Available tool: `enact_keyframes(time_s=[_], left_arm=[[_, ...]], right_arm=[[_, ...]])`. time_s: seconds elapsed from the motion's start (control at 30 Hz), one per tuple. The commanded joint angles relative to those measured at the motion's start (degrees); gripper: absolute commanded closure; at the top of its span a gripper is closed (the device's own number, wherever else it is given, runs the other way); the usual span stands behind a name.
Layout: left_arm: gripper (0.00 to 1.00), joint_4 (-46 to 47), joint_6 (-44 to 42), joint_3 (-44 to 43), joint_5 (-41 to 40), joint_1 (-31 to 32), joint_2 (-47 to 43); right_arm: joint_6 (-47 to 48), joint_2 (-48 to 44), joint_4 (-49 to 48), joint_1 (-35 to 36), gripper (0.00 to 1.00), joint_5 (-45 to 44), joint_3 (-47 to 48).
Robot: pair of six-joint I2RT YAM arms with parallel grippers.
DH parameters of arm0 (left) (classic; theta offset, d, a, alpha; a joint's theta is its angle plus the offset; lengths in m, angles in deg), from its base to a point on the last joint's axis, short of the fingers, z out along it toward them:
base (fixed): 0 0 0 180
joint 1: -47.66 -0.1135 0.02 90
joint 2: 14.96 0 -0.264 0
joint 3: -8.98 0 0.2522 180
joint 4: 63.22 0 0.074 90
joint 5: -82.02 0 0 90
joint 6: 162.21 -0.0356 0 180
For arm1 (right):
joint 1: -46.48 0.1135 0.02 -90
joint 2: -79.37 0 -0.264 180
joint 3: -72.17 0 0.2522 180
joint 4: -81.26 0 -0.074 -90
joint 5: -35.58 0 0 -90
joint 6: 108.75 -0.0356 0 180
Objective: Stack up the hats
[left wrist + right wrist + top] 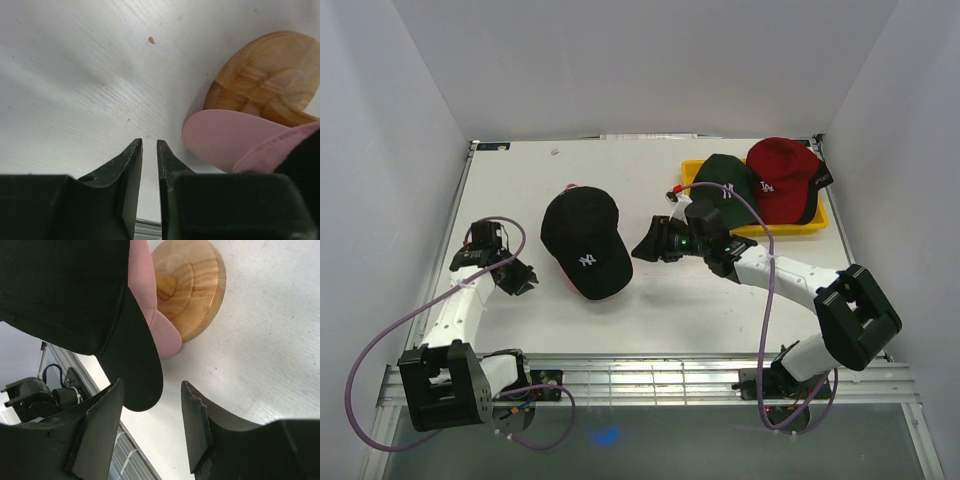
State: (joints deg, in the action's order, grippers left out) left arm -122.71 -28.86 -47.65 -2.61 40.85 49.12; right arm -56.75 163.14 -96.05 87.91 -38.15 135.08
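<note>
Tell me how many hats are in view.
4: black cap over pink cap on the stand; dark green cap and red cap in the yellow tray. Others may hide beneath.

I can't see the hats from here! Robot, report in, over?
Left gripper nearly shut, empty; right gripper open, empty. Black NY-logo fabric cap over pink cap on round wooden stand. Dark green cap, red cap in yellow tray. No blocker seen.
</note>
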Motion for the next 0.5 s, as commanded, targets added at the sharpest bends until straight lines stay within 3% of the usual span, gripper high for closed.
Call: enact_keyframes(time_s=[0.0,0.23,0.47], left_arm=[[0.71,5.7,3.6,3.5,1.3,-0.2,-1.9],[0.74,13.5,6.5,6.8,3.6,-0.2,0.9],[0.74,20.4,8.0,8.7,6.5,-0.2,5.6]], right_arm=[[3.3,1.3,-4.1,-0.3,0.45,3.4,2.4],[2.1,5.0,-13.9,-0.3,0.46,9.4,0.6],[1.8,7.3,-17.1,-0.3,0.47,10.1,0.2]])
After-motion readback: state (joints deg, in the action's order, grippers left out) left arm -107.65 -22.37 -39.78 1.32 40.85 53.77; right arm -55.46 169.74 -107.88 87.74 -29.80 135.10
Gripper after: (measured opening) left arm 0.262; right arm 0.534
